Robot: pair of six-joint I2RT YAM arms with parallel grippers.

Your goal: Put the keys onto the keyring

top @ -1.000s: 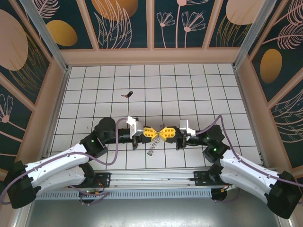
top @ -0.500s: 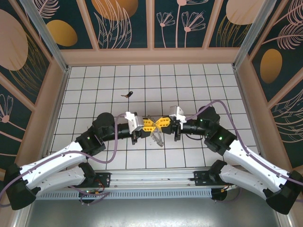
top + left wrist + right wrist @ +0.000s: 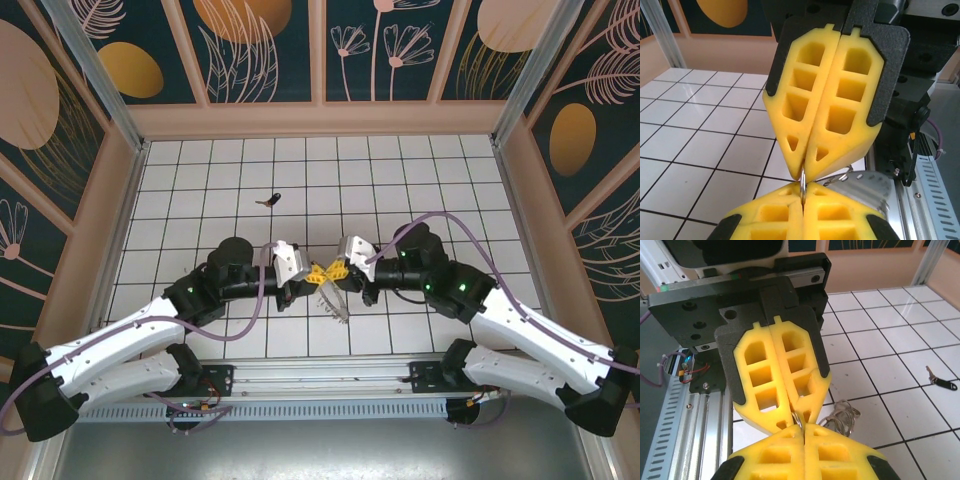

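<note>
**Both tools clamp the keyring (image 3: 333, 297) in mid-air; the keys (image 3: 268, 200) lie apart on the desk (image 3: 460, 180)**

At the left of the top view, the keys rest flat on the white tiles. They are a small dark piece with a thin reddish tail, well apart from both arms and farther back than the tools.

Toward the middle, the left tool (image 3: 318, 271) reaches in from the left with its yellow fingers pressed together. In the left wrist view, a thin wire of the keyring runs straight into the seam between them.

The keyring hangs just below the meeting point. Its bunch of small metal loops dangles over the tiles.

Immediately to the right, the right tool (image 3: 337, 270) meets the left one tip to tip. It is likewise clenched on the same ring wire, as the right wrist view shows.
</note>
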